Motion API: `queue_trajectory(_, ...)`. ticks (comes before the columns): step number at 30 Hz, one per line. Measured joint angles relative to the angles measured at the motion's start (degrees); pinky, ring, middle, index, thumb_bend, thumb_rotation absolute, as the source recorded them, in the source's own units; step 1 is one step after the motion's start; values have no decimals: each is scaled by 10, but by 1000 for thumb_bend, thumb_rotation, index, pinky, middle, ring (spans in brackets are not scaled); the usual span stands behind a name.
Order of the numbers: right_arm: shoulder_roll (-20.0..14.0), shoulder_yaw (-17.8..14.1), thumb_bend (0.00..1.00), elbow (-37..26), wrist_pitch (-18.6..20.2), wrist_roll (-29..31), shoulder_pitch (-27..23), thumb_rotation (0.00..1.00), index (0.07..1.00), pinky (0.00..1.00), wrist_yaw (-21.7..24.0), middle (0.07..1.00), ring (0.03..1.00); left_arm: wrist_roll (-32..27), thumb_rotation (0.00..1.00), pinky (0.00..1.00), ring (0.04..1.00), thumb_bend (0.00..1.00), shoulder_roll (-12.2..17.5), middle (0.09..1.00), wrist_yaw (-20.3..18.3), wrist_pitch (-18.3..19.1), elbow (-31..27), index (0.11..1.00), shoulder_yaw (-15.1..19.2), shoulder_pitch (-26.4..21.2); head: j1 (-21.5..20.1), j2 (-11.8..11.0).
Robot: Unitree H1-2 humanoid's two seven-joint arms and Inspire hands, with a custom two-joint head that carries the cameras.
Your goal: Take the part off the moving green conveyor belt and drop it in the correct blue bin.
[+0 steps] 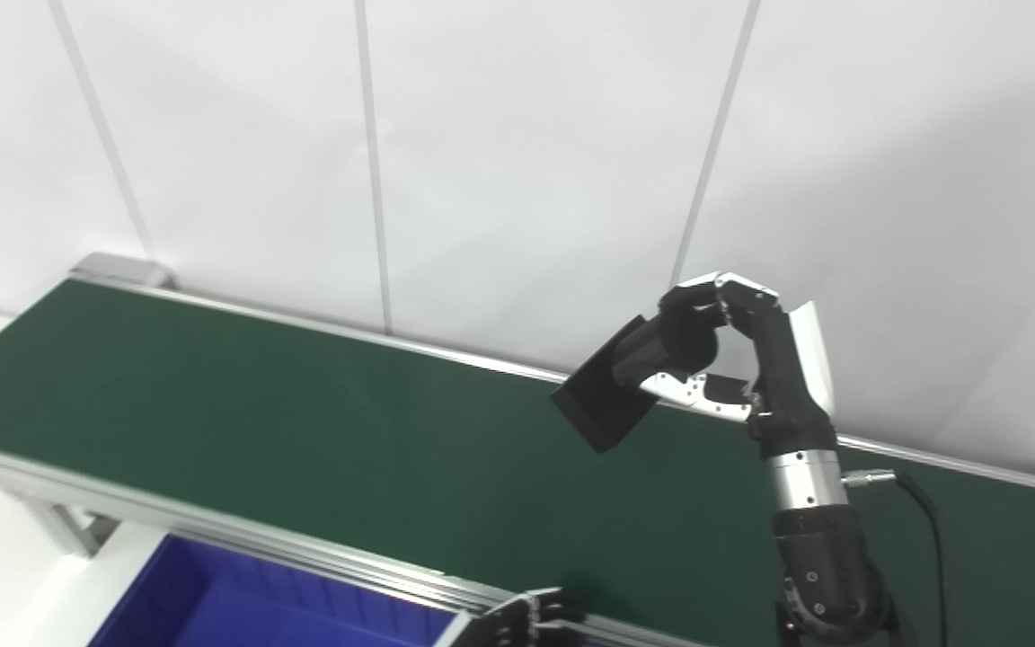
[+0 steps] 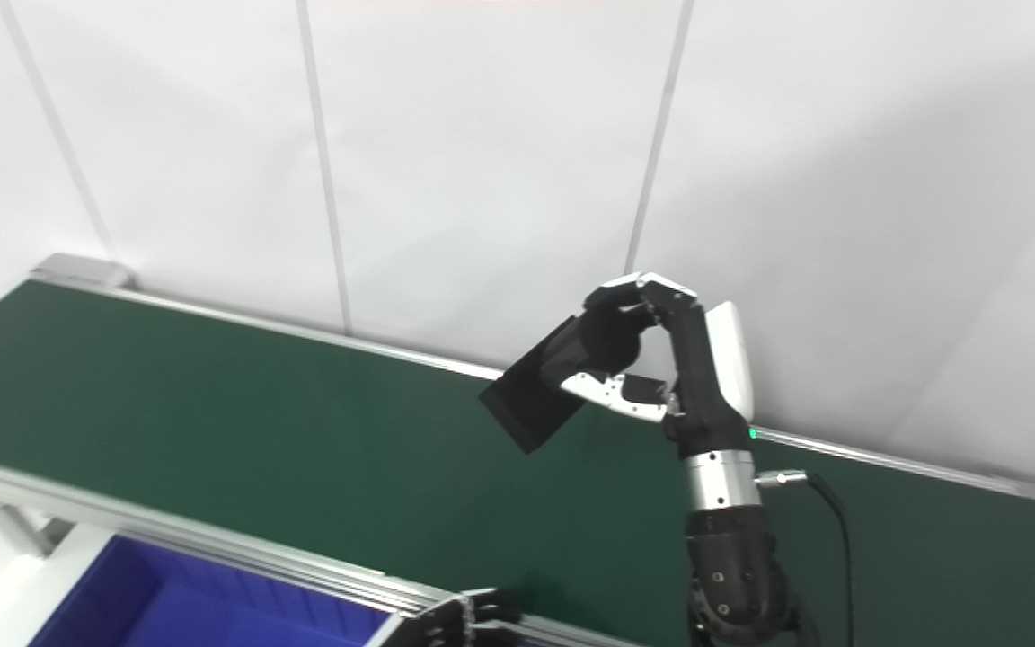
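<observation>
My right hand (image 1: 733, 350) is raised above the green conveyor belt (image 1: 302, 431) and is shut on a flat black rectangular part (image 1: 603, 400), which it holds tilted in the air, clear of the belt. It also shows in the right eye view (image 2: 531, 400). Only the fingertips of my left hand (image 1: 531, 620) show at the bottom edge, by the belt's near rail; whether it is open or shut cannot be told. A blue bin (image 1: 212, 602) sits below the belt's near rail at the lower left.
The belt runs from upper left to lower right, framed by aluminium rails (image 1: 212, 530). A white panelled wall (image 1: 517, 162) stands right behind it. A black cable (image 1: 926, 521) hangs from my right wrist over the belt.
</observation>
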Motion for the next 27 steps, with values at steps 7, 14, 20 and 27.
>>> queue_trajectory(7,-6,-10,517,-90,49,-1,42,0,485,392,15,522,434,-25,379,770,793,830,17,817,-21,0,-14,827,16,6,-89,46)
queue_trajectory(14,-9,-22,518,-165,91,-17,106,0,481,380,22,523,438,-52,369,774,783,829,40,799,-40,0,-32,814,29,7,-148,79)
queue_trajectory(20,-12,-50,517,-225,104,-24,180,0,478,382,22,527,436,-77,355,772,780,850,59,797,-63,0,-33,805,43,6,-179,99)
queue_trajectory(27,-11,-70,518,-291,118,-23,235,0,482,393,22,515,437,-107,363,769,779,870,67,794,-74,15,-53,803,52,4,-226,124)
